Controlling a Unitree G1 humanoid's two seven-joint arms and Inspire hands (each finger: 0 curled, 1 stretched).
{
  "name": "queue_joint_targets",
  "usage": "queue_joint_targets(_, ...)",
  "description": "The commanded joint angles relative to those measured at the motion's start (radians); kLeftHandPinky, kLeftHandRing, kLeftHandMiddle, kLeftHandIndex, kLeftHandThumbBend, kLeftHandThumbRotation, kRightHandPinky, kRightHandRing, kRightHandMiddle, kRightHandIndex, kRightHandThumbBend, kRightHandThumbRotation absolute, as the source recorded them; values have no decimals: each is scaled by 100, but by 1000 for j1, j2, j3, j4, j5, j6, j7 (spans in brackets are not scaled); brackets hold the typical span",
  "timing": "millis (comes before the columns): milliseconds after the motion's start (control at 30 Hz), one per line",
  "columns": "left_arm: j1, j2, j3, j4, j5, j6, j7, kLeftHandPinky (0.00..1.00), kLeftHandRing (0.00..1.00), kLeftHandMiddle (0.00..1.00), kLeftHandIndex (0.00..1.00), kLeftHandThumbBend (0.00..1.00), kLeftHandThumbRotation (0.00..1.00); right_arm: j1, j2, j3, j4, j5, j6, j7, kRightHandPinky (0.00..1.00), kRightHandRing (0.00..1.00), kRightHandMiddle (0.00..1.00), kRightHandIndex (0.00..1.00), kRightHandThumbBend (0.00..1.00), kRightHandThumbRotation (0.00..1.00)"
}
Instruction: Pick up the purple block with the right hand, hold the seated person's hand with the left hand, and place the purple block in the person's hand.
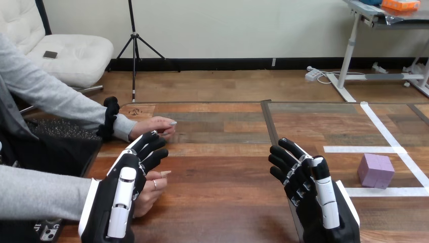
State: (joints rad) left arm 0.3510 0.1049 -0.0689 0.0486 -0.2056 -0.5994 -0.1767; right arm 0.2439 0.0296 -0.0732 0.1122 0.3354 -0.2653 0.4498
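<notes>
Hovering over the table (222, 167), the right hand (316, 195) is empty, its fingers spread and fairly straight. The purple block (376, 170) sits off to its right on the wood, between white tape lines (384, 149), untouched. A sideways reach could knock the cube away instead of catching it. The left hand (124, 187), fingers straight, lies over the person's nearer hand (150, 191) without curling round it. That hand looks loosely closed, so a block delivered now could roll off. The person's farther hand (154, 126) rests just beyond the left fingertips, where it could get bumped.
</notes>
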Motion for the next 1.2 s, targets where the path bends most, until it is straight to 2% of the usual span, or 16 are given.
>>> queue_joint_targets(0, -48, -44, 2, -2, -3, -32, -7, 86, 80, 82, 82, 29, 100, -72, -13, 12, 3, -13, -33, 12, 94, 89, 86, 84, 69, 83)
queue_joint_targets(200, -48, -41, -1, -6, -9, -25, -15, 88, 81, 83, 82, 29, 100, -114, -15, 3, 15, -50, -56, -15, 88, 84, 83, 81, 71, 84)
queue_joint_targets(367, -46, -42, -3, -12, -8, -18, -16, 89, 82, 83, 83, 30, 100, -150, -33, -7, 16, -75, -57, -33, 89, 85, 84, 83, 71, 85)
queue_joint_targets(467, -44, -41, -4, -18, -11, -10, -19, 90, 82, 83, 83, 30, 100, -187, -39, -21, 39, -73, -67, -37, 90, 86, 85, 83, 71, 84)
queue_joint_targets(667, -41, -44, -4, -22, -2, -11, -13, 91, 82, 83, 83, 29, 100, -259, -61, -46, 75, -81, -57, -79, 90, 86, 85, 83, 73, 81)
queue_joint_targets(1067, -44, -48, -3, -9, -9, -23, -16, 91, 82, 83, 83, 26, 100, -417, -146, -110, 218, -62, -73, -76, 89, 89, 87, 85, 72, 83)
queue_joint_targets(1167, -45, -52, -3, -5, -8, -29, -15, 91, 82, 83, 83, 27, 100, -453, -165, -126, 262, -64, -93, -80, 88, 89, 87, 85, 71, 83)
